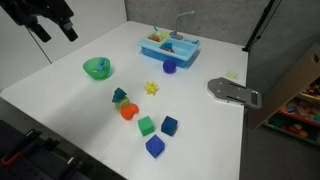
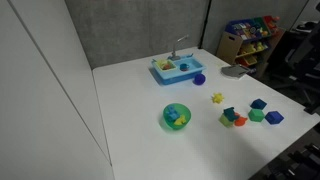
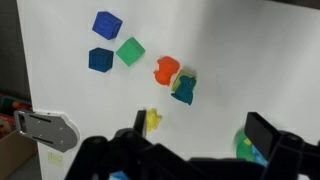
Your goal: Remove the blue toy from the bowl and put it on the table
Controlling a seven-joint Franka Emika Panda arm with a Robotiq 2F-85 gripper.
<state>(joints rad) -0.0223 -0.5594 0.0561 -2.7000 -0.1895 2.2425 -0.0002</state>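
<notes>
On the white bench (image 1: 60, 100) there is one green bowl (image 1: 87, 70), and in it one small blue toy (image 2: 173, 116). There is one light blue toy sink (image 1: 165, 54), close to a corner of the bench. The cubes are four: two dark blue cubes (image 1: 169, 125) (image 1: 154, 146) and one green cube (image 1: 146, 125), near an edge, and one yellow cube under the teal piece. Of the other small pieces there is one of each kind: one purple-blue round piece (image 1: 169, 67), one yellow star-like piece (image 1: 152, 88), one teal piece (image 1: 120, 96), one orange-red piece (image 1: 128, 112). One grey metal tool (image 1: 232, 92) lies at another edge.
</notes>
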